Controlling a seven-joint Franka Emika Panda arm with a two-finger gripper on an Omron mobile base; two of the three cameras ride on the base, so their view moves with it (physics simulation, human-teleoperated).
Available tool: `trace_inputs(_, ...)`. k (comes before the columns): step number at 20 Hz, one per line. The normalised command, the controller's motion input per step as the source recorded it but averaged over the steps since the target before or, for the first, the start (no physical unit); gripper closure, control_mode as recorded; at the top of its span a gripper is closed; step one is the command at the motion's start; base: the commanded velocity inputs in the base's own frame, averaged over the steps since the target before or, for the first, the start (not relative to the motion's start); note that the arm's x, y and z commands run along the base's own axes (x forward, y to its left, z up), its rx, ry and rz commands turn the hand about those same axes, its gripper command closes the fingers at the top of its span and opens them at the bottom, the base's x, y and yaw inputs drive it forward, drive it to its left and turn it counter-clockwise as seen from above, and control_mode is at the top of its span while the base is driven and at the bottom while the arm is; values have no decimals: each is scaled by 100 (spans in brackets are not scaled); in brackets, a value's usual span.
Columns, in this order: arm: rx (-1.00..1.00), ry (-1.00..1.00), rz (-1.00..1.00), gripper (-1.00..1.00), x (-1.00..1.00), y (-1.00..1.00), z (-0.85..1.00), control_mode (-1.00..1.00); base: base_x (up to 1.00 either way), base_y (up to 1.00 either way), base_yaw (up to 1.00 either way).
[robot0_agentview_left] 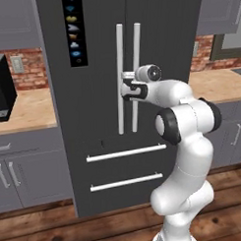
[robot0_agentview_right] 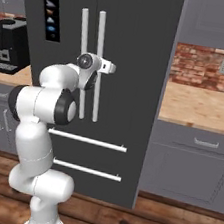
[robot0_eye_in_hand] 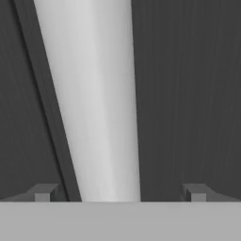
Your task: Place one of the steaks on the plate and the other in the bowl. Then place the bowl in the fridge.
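You had the gripper (robot0_agentview_left: 125,86) brought up against the fridge (robot0_agentview_left: 98,118), which filled the middle of both base views, and the likely reason was plain: a door had to come open before the bowl could go inside. In the hand view the fingers (robot0_eye_in_hand: 43,193) stood spread wide and grasped nothing, one at the lower left of the frame and the other at the lower right, with one silver handle (robot0_eye_in_hand: 94,103) running up between them, so a squeeze would probably have caught it. From the left base view it looked like the right-hand handle (robot0_agentview_left: 136,77) of the pair, though you could not be sure of that. You could count two long vertical handles and two drawer bars (robot0_agentview_left: 126,153) below them, one icon panel (robot0_agentview_left: 74,30) at the upper left, and one black appliance (robot0_agentview_left: 2,87) on the bench (robot0_agentview_left: 28,111) at the left edge.
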Motion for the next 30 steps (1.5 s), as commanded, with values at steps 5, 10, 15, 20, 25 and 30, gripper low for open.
trace_inputs(5,0,-1,0,-100,92,7,-67,-100,0,0,0)
trace_inputs(10,1,14,0,100,92,1,-50,-100,0,0,0)
trace_inputs(15,8,25,-10,100,10,-99,-10,-100,0,0,0)
trace_inputs(20,13,20,-21,100,-22,-100,-13,-100,0,0,0)
trace_inputs(25,19,11,-15,100,-69,-100,-6,-100,0,0,0)
trace_inputs(30,20,3,-2,100,-95,-100,0,-100,0,0,0)
